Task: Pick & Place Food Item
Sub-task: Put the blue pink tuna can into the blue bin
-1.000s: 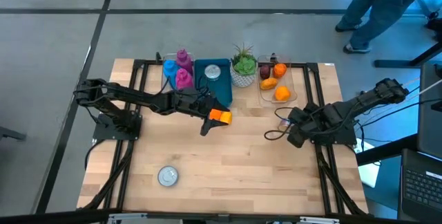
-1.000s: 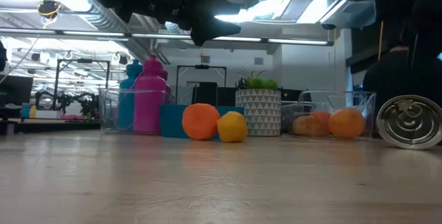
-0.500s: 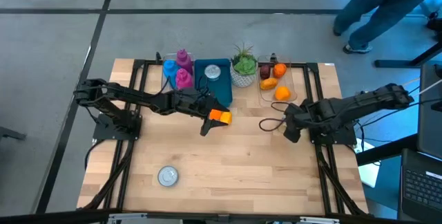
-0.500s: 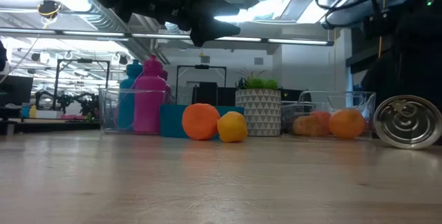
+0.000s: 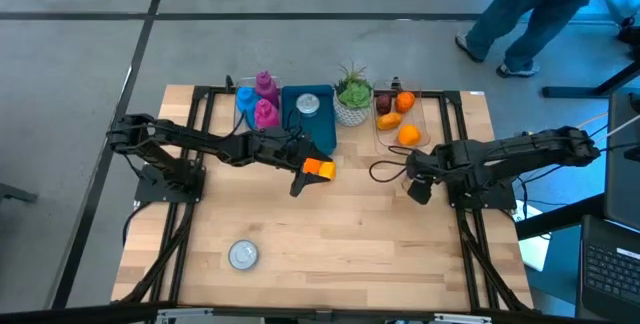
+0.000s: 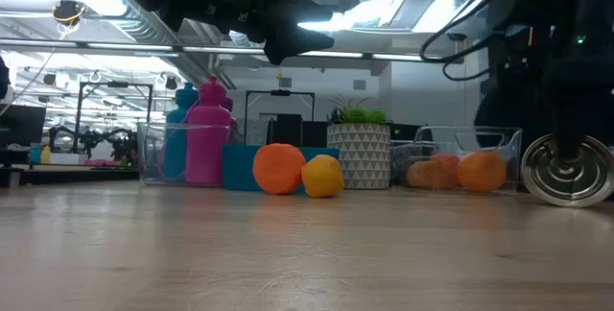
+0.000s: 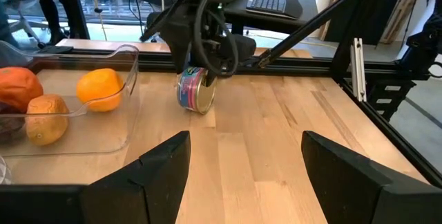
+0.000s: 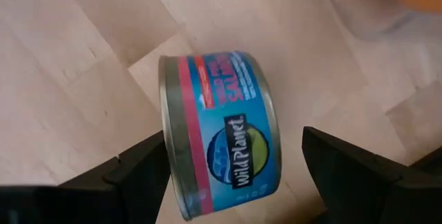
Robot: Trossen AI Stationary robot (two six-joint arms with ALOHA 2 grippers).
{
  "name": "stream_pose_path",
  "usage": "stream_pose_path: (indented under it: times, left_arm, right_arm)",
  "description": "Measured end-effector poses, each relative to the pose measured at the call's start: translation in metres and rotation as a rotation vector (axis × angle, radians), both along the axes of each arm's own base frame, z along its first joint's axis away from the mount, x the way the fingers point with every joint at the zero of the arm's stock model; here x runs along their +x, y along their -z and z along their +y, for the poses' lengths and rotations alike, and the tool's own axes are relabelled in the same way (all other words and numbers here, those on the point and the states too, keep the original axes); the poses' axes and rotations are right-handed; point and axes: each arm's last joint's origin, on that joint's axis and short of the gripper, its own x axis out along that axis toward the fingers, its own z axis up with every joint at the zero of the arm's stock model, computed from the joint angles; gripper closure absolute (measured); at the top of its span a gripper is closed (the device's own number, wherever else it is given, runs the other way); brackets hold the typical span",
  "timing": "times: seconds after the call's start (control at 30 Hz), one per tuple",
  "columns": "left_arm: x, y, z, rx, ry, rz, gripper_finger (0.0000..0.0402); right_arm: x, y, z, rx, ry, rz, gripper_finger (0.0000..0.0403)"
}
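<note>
High view: I had the right gripper (image 5: pixel 419 186) out over the worktop's right half, just below the clear tray (image 5: pixel 425 139) of fruit at the far edge. The can itself was hidden under the arm here. Left gripper (image 5: pixel 306 172) hung mid-worktop near the far edge, by an orange item (image 5: pixel 320 168); that arm was only waiting. A second can (image 5: pixel 243 254) lay near the front-left corner.

Low view: the tuna can (image 6: pixel 570 168) sat on its side at the right end of the worktop, lid end toward the cam, w/ the right arm dropping onto it from above. An orange (image 6: pixel 279 169) and a yellow fruit (image 6: pixel 322 176) sat mid-worktop in front of the teal box (image 6: pixel 240 167).

Left wrist view: left fingers (image 7: pixel 147 171) were spread wide w/ nothing between them. Across the worktop the right gripper (image 7: pixel 211 61) sat directly over the can (image 7: pixel 195 90), just beside the tray (image 7: pixel 128 86).

Right wrist view: right fingers (image 8: pixel 135 172) were wide open either side of the can (image 8: pixel 219 131), not touching it yet, nothing held.

My read: approach step of the pick, grasp not made. Next I'd need to lower a bit more, keep the can centred so it didn't roll, then close.
</note>
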Motion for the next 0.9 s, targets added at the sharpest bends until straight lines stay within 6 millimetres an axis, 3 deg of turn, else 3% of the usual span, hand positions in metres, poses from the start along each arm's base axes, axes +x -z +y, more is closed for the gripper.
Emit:
stream_pose_path:
  times: [0.23, 0.5, 0.9]
  left_arm:
    - [0.0, 0.0, 0.0, 0.0, 0.0, 0.0, 0.0135]
    - [0.0, 0.002, 0.0, -0.006, -0.001, 0.017, 0.0135]
    - [-0.001, 0.002, 0.0, -0.019, -0.003, 0.031, 0.0135]
  right_arm:
    - [0.006, 0.005, -0.002, 0.06, -0.029, 0.015, 0.0107]
    - [0.011, 0.008, -0.003, 0.102, -0.066, 0.015, 0.0209]
    - [0.02, 0.005, 0.0, 0.183, -0.116, -0.051, 0.0209]
